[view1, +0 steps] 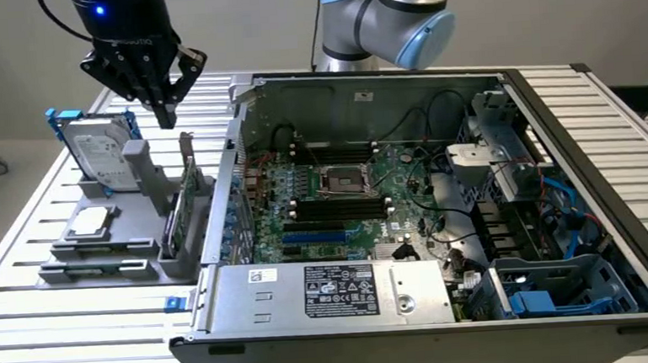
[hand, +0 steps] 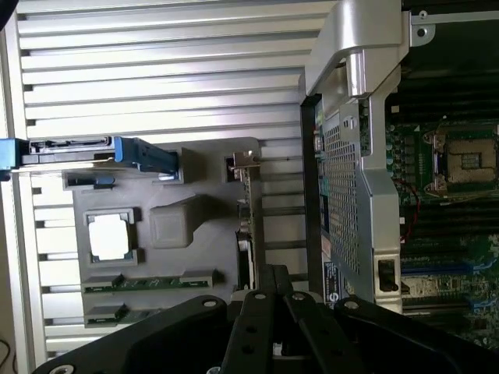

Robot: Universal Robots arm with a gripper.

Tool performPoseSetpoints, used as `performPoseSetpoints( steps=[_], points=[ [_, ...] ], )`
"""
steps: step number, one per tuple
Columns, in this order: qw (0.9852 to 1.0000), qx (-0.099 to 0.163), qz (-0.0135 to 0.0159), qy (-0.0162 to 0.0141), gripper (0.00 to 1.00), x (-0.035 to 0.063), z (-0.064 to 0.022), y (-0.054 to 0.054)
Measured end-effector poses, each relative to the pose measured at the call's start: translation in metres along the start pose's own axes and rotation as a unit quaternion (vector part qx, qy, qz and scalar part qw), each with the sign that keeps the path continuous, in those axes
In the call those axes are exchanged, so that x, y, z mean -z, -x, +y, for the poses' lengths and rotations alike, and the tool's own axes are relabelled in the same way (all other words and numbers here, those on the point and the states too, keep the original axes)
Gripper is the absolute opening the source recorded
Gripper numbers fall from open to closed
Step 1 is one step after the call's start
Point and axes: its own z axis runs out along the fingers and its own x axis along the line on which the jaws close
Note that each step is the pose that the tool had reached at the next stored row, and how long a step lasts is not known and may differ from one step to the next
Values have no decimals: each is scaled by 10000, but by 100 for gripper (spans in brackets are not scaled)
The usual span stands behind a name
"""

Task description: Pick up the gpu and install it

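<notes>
Gpu (view1: 177, 216) stands on edge in the grey holder (view1: 93, 270), at the holder's side nearest the open case (view1: 424, 344), with its silver bracket poking up at one end. From the wrist camera it appears edge-on as a thin strip between the holder's pockets and the case wall. Nothing is touching it.

The claw (view1: 165, 111) hangs above the holder, well clear of the card, roughly over the stretch between the drive (view1: 103, 153) in its blue frame and the card's bracket. Its fingers are pressed together to a point and carry nothing.

The chip (view1: 92, 219) lies flat in its own pocket towards the exterior view's left, and the holder rests on the slatted surface (view1: 40, 334) just beside the case.

Inside the case the board (view1: 397, 173) lies exposed, and the slots (view1: 316, 233) near its lower edge look bare, with no card seated in them as far as I can make out.

So, as I judge it, the job is at its very start: the card has not been lifted, and both the pick-up and the fitting are left to do. With the fingers closed as they are, the claw is not set to take hold of anything.
</notes>
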Motion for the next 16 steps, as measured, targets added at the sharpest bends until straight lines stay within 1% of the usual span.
performPoseSetpoints(
  steps=[3, 4, 5, 7, 8, 9, 10, 16],
  points=[
    [10000, 0, 0, 0, 12, 0, 0, 0],
    [10000, 0, 0, 0, 17, 0, 0, 0],
    [10000, 0, 0, 0, 17, 0, 0, 0],
    [10000, -1, 13, -1, 30, -1, 0, -1],
    [10000, -2, 17, -1, 30, -11, -1, -7],
    [10000, -1, 21, -3, 36, -29, -10, -24],
    [10000, -1, 30, -3, 36, -46, -26, -44],
    [10000, -2, 49, -4, 36, -150, -133, -104]
  ],
)
